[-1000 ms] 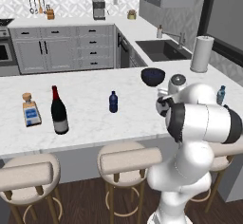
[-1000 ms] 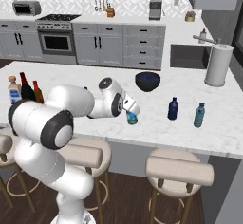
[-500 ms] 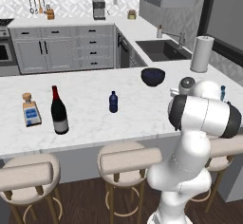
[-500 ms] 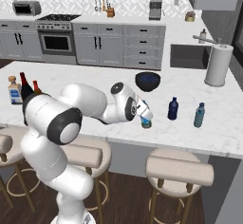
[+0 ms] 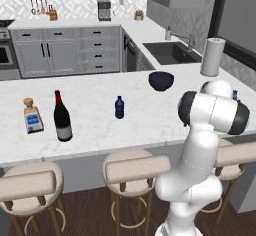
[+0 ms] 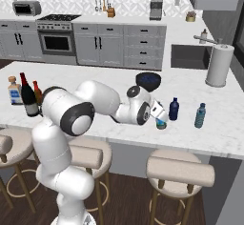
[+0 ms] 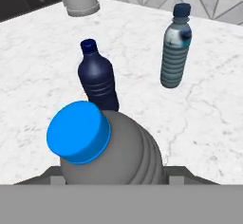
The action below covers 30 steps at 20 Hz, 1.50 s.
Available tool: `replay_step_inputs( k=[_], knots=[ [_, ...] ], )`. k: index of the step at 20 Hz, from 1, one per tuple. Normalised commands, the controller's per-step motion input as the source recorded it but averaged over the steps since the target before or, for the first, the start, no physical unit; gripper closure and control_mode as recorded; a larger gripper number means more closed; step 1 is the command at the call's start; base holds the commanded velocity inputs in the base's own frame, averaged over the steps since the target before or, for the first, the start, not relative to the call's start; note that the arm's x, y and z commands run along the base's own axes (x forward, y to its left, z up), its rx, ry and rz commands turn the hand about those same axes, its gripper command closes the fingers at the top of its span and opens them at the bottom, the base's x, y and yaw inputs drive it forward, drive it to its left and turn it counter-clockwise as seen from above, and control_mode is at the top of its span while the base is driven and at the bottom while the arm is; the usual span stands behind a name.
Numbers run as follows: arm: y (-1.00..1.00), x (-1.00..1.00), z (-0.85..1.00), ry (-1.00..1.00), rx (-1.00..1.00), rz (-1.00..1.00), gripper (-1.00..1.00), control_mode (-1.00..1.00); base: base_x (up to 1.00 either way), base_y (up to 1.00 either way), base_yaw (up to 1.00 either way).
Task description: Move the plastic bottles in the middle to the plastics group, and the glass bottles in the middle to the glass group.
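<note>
Facing blue-capped bottle, close up

My pincer is closed on the grey blue-capped bottle, whose base the hand view cuts off, while my forearm hides most of the teal bottle.

The counter is smooth white veined marble, and over it I hold a ribbed matt grey plastic bottle with glossy blue cap; on the counter stand a dark blue plastic bottle and a translucent teal one.
</note>
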Motion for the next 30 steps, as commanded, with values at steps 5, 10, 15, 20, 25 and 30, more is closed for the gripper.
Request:
replay_step_inputs(
  k=[5, 10, 15, 20, 25, 30],
  knots=[
    [-0.57, 0.31, 0.0, 0.0, 0.02, 0.07, 1.0, -1.0, 0.0, 0.0, 0.0],
    [-0.54, 0.31, 0.0, 0.01, 0.06, 0.09, 1.0, -1.0, 0.0, 0.0, 0.0],
    [-0.6, 0.1, -0.1, 0.11, 0.06, 0.07, 1.0, -1.0, 0.0, 0.0, 0.0],
    [-0.48, 0.01, -0.16, 0.12, 0.0, 0.05, 1.0, -1.0, 0.0, 0.0, 0.0],
    [-0.3, 0.08, -0.12, 0.06, 0.03, 0.09, 1.0, -1.0, 0.0, 0.0, 0.0],
    [-0.17, -0.03, -0.23, 0.01, 0.01, 0.12, 1.0, -1.0, 0.0, 0.0, 0.0]
  ],
)
